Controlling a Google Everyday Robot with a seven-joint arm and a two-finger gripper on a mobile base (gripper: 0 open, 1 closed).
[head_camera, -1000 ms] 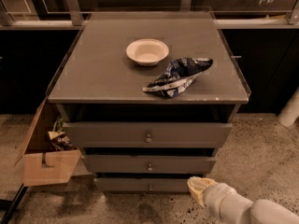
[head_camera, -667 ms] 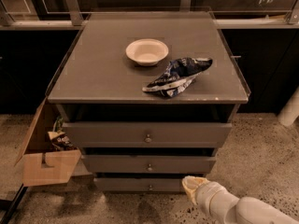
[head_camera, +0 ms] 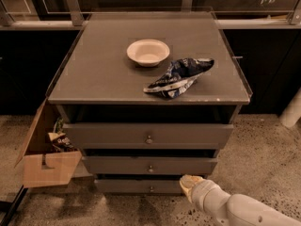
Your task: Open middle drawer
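Movement since the earlier pictures is slight: the gripper has crept leftward along the bottom of the cabinet, and its pale tip now sits against the right end of the bottom drawer, below the middle drawer's right part. Whether it is open or closed cannot be told from this angle, and nothing shows in its hold. The white arm trails from it to the lower right corner. Everything else lies as it did a second ago.

The middle drawer is a wide, flat grey front of medium height, set between the taller, wider top drawer and the narrower bottom one. A small round metal knob sits at its centre. A dark gap runs along its upper edge, under the top drawer. The gripper is near its lower right corner and well apart from its knob.

On the cabinet top stand a shallow white bowl and, just to its right, a crumpled blue and white bag. An open cardboard box rests on the speckled floor against the cabinet's left side.
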